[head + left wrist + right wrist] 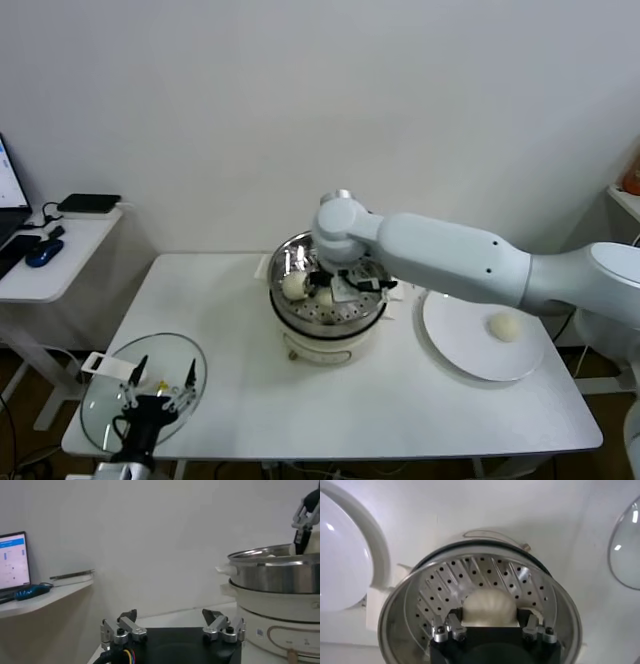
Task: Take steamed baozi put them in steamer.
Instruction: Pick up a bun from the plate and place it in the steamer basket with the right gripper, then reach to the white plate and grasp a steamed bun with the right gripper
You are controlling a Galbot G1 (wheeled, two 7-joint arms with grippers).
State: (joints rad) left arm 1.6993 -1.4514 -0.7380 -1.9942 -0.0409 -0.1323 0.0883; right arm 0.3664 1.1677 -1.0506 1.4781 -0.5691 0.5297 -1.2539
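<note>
The right claw [335, 283] is reaching down inside the steamer [300, 318], which is sitting mid-worktop [250, 400]. In the right wrist view its fingers [454, 625] are clamped either side of a baozi [487, 607], the bun sitting squarely between them over the perforated floor of the steamer [420, 600]. Another bun [293, 286] is lying in the basket on the robot's left side, just beside the claw. One more bun [504, 326] is resting on the white plate [450, 340], to the right of the steamer. The left claw [160, 392] is idling with fingers apart over the glass lid [100, 400] at the worktop's near left corner.
</note>
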